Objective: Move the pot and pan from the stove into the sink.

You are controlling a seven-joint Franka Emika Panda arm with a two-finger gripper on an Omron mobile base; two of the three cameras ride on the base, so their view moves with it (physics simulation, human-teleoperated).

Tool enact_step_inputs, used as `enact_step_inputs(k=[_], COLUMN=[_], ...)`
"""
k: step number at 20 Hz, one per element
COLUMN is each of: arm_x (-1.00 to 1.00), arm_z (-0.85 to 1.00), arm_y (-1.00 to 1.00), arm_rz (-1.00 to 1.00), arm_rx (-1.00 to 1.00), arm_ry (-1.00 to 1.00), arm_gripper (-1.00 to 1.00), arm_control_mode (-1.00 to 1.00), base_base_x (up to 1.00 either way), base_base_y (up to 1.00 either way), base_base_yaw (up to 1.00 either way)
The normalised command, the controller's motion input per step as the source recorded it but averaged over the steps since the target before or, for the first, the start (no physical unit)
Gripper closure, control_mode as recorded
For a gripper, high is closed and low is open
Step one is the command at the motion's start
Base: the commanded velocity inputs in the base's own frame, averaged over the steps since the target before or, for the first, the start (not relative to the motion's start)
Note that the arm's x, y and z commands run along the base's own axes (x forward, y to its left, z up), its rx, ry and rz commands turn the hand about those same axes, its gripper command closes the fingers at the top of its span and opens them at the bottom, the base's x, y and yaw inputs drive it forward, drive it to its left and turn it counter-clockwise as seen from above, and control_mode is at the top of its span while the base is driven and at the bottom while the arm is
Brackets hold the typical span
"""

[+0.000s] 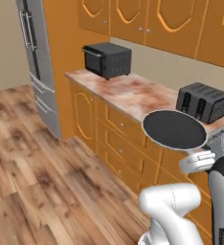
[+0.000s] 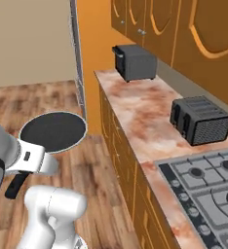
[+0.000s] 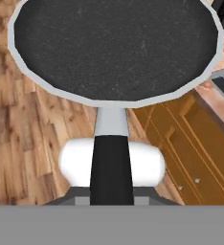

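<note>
The pan, shallow and black with a thin light rim, hangs level in the air over the wooden floor, just off the counter's front. My gripper is shut on its long black handle. From the left base camera the pan floats in front of the cabinet drawers, with the gripper below its near edge. From the right base camera the pan is left of the counter and the gripper holds the handle. The stove lies at the lower right with bare grates. The pot and the sink are out of view.
A dark slotted toaster stands on the marbled counter beside the stove. A black toaster oven sits at the counter's far end. A steel fridge stands beyond it. Orange cabinets line the wall and the counter's front.
</note>
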Motion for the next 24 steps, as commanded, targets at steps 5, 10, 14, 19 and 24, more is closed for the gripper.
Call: enact_step_inputs(k=[5,10,14,19,24], arm_x=[0.0,0.0,0.0,0.0,0.0], arm_z=[0.0,0.0,0.0,0.0,0.0], arm_y=[0.0,0.0,0.0,0.0,0.0], arm_rz=[0.0,0.0,0.0,0.0,0.0], arm_rx=[0.0,0.0,0.0,0.0,0.0], arm_ry=[0.0,0.0,0.0,0.0,0.0], arm_gripper=[1.0,1.0,1.0,1.0,1.0], arm_control_mode=[1.0,1.0,1.0,1.0,1.0], base_base_x=[0.0,0.0,0.0,0.0,0.0], base_base_y=[0.0,0.0,0.0,0.0,0.0], base_base_yaw=[0.5,0.5,0.5,0.5,0.5])
